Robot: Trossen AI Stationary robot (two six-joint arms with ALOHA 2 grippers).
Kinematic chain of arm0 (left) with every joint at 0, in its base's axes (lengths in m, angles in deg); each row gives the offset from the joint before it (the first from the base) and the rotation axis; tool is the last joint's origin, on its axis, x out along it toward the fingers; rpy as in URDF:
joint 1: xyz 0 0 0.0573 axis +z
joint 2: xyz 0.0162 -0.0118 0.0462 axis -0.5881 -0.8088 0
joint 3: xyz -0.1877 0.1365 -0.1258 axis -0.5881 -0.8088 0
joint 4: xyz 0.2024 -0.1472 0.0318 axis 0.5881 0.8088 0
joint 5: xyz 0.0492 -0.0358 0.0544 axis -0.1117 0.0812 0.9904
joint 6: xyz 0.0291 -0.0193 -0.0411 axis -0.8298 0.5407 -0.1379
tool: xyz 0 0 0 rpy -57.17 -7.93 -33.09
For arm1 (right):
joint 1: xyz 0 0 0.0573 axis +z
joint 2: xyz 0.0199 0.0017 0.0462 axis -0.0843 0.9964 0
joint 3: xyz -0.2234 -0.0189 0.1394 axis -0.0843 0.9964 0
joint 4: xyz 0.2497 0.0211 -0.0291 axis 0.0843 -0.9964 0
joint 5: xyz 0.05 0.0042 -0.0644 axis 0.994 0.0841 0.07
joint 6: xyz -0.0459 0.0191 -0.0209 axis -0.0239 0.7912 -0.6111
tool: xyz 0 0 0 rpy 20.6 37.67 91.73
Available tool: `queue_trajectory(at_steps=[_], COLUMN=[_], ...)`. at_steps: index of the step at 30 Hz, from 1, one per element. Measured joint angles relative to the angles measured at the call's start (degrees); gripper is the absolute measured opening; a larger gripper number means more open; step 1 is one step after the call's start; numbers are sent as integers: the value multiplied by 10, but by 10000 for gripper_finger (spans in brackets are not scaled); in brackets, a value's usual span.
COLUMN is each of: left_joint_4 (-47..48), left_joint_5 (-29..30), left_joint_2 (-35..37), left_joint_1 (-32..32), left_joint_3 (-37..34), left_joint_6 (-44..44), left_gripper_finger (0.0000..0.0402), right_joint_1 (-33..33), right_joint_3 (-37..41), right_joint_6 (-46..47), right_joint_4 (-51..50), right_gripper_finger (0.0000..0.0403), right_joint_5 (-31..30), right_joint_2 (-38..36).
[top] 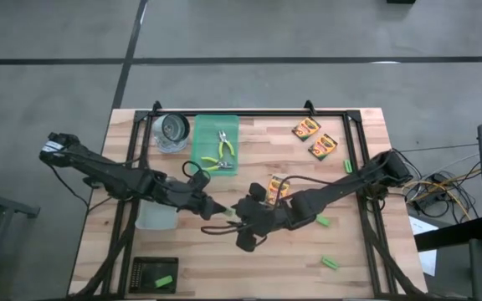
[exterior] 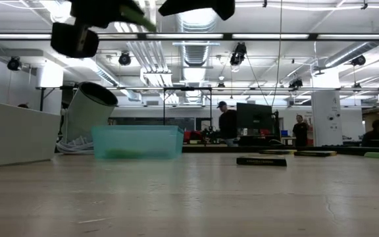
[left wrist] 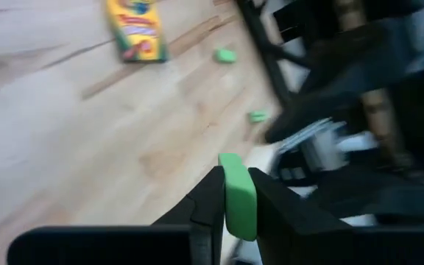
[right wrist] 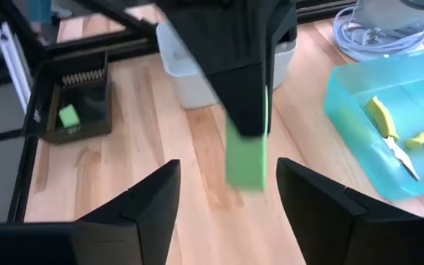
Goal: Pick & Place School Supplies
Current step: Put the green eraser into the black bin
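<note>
Over the middle of the desk (top: 341, 251), the two arms meet in what looks like a handover. The left gripper (left wrist: 235, 193) is clamped on a small green block (left wrist: 237, 195), holding it by its two flat sides with one end sticking out past the fingertips. The right gripper (right wrist: 227, 184) faces it with its fingers spread wide on either side of that free end, touching nothing.

The block looks light, stiff and smooth. A squeeze across its flat faces should hold it, though such a small piece could twist or pop out if caught off-centre.

The other school supplies lie around. Two pliers (top: 221, 153) rest in the teal tray (top: 201, 127) at the far left, two crayon boxes (top: 315, 137) lie at the far right, and a third crayon box (top: 276, 189) sits just beyond the right arm. Loose green blocks lie to the right and near right (top: 330, 262), and another sits in a dark tray (top: 145, 271) at the near left corner.

The black frame rails along the desk edges limit sideways swings, while open wood on the near side leaves room to move.
</note>
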Motion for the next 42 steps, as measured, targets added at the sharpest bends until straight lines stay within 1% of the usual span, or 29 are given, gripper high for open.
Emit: queue_trajectory(at_steps=[3, 5, 7, 11, 15, 20, 26, 30, 33, 37, 42], left_joint_4=[57, 86, 102, 110, 121, 173, 232, 230, 230, 230, 230], left_joint_5=[-1, -18, -61, -173, -226, -229, -243, -242, -221, -170, -162], left_joint_2=[4, 8, 14, 33, 51, 67, 70, 66, 59, 42, 8], left_joint_1=[0, 0, 0, -7, -34, -86, -191, -263, -303, -335, -342], left_joint_3=[0, 0, 0, 0, 0, 0, 0, 0, 0, 0, 0], left_joint_6=[-3, -9, -19, -34, -47, -69, -69, -36, 3, 18, 18], left_gripper_finger=[58, 58, 58, 58, 58, 58, 58, 58, 58, 58, 58], right_joint_1=[12, 18, 23, 26, 26, 26, 26, 26, 26, 26, 26], right_joint_3=[0, 0, 0, 0, 0, 0, 0, 0, 0, 0, 0], right_joint_6=[0, 2, 13, 54, 101, 110, 110, 115, 125, 127, 127], right_joint_4=[-18, -25, -39, -71, -102, -104, -104, -104, -104, -103, -101], right_gripper_finger=[229, 230, 230, 231, 228, 226, 226, 226, 226, 226, 226], right_joint_5=[0, 0, -1, -1, -1, -1, -1, -1, -2, -6, -6], right_joint_2=[-8, -12, -14, -14, -13, -13, -13, -13, -13, -13, -11])
